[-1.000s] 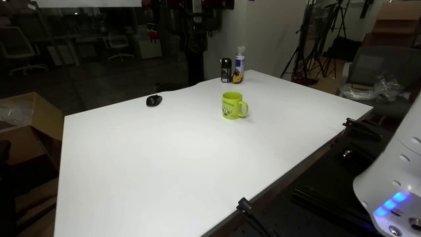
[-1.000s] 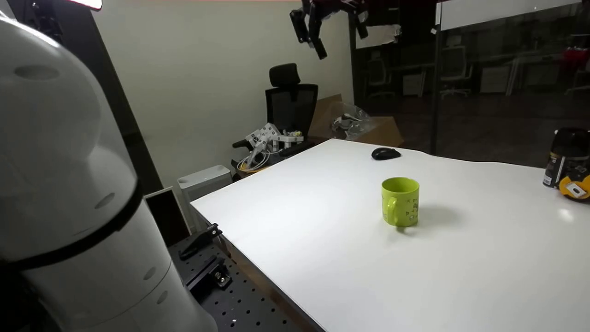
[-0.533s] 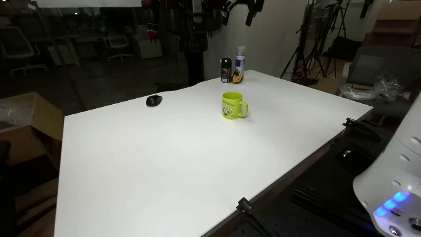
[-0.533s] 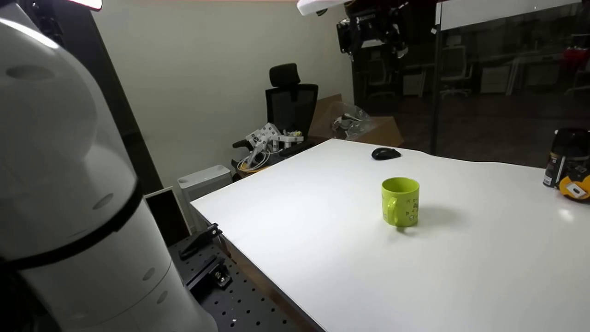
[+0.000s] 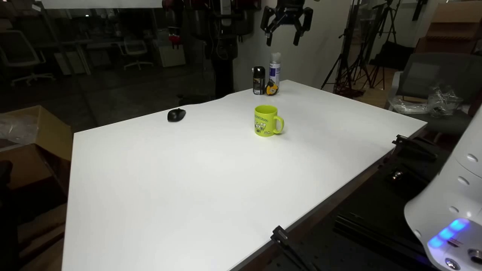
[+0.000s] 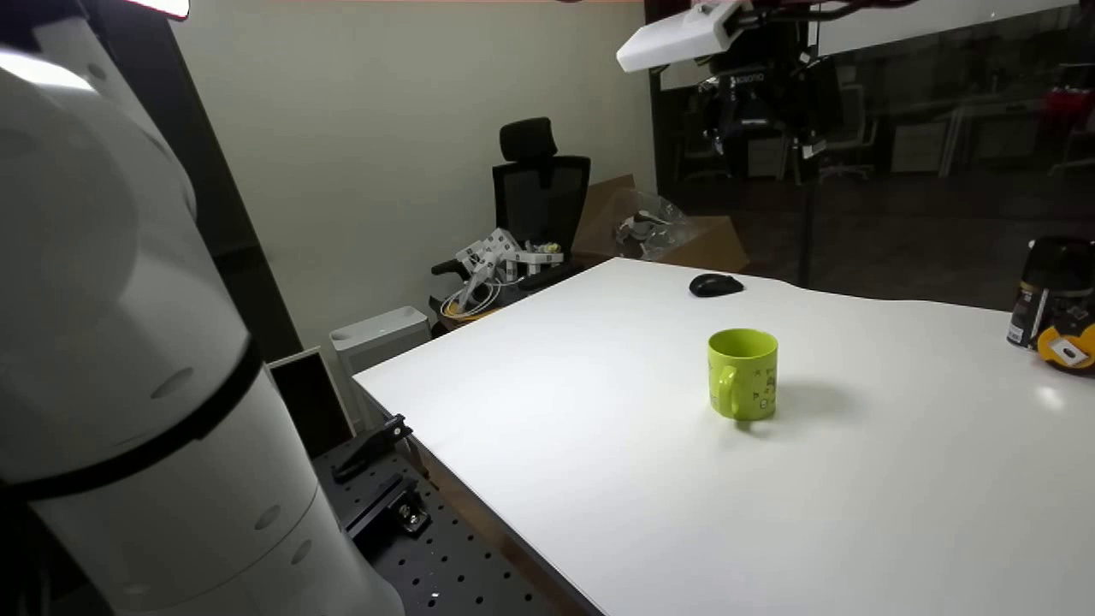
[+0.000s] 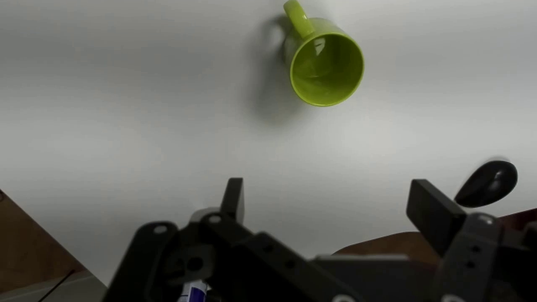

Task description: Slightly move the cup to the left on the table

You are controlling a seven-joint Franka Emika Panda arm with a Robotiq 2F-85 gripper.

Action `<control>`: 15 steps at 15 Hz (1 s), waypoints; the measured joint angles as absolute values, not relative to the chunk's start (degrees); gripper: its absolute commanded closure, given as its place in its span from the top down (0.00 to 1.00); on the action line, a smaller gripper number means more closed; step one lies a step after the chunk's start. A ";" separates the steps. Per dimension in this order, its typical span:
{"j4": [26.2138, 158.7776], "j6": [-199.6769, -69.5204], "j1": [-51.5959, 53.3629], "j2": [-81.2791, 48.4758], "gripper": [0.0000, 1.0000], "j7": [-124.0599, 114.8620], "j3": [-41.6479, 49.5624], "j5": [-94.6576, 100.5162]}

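Well above the table, the gripper hangs spread wide with the cup upright on that table, so I'd centre over the cup first, then drop slow, dodging the handle.

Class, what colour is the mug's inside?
The mug is yellow-green inside; the wrist view, looking into its opening, shows this best.

One yellow-green cup is showing! One white table and one black mouse are counting too, one gripper is presenting two fingers. One black can and one white can are making two, one yellow-and-black tape measure is featuring, and in an exterior view two black clamps are showing!
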State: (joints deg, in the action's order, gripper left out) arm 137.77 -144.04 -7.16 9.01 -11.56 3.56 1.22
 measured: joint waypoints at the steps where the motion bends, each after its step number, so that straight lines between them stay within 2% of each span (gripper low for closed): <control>1: 137.75 -144.04 -7.11 9.02 1.00 -11.42 3.51 1.22; 5: 137.65 -142.67 -7.13 7.08 1.00 -10.61 4.23 -1.07; 15: 133.94 -134.09 -6.63 -7.31 1.00 5.30 4.75 -11.28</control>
State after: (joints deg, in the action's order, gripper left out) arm 133.94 -134.09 -6.63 -7.31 5.30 4.75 -11.28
